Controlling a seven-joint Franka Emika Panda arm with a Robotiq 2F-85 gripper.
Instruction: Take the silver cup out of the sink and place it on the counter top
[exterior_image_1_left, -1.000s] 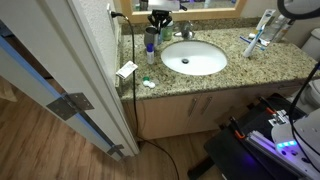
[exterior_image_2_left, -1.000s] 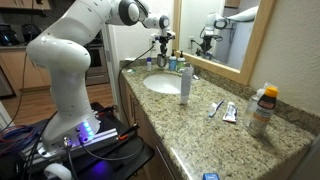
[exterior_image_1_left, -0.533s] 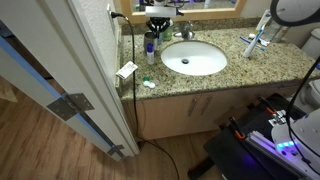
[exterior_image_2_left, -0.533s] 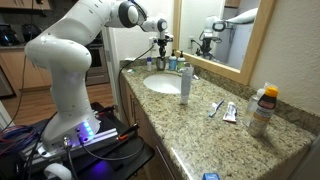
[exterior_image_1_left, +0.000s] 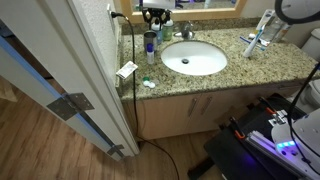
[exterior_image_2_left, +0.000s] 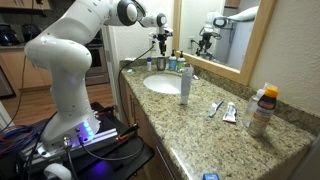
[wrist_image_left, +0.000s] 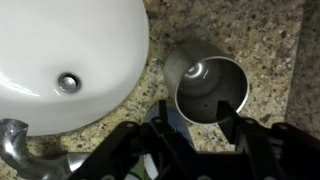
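The silver cup (wrist_image_left: 205, 90) stands upright on the speckled counter top (wrist_image_left: 270, 50), just beside the rim of the white sink (wrist_image_left: 60, 35). In the wrist view my gripper (wrist_image_left: 194, 125) is right above the cup's near rim, open, with one dark finger (wrist_image_left: 160, 122) outside the wall and the other over the mouth. Nothing is held. In an exterior view the gripper (exterior_image_1_left: 157, 14) hangs over the cup (exterior_image_1_left: 151, 42) at the back corner of the counter top (exterior_image_1_left: 260, 65), next to the sink (exterior_image_1_left: 195, 58).
A chrome faucet (wrist_image_left: 15, 150) stands behind the basin. A blue-capped bottle (exterior_image_2_left: 185, 82) stands by the sink (exterior_image_2_left: 162, 84), with a toothbrush (exterior_image_2_left: 215, 108) and an orange-capped bottle (exterior_image_2_left: 262, 108) further along. The mirror (exterior_image_2_left: 220, 35) backs the counter. An open door (exterior_image_1_left: 70, 70) stands close by.
The jaws have opened off the cup, which stays on the counter. The gripper has risen slightly above it.
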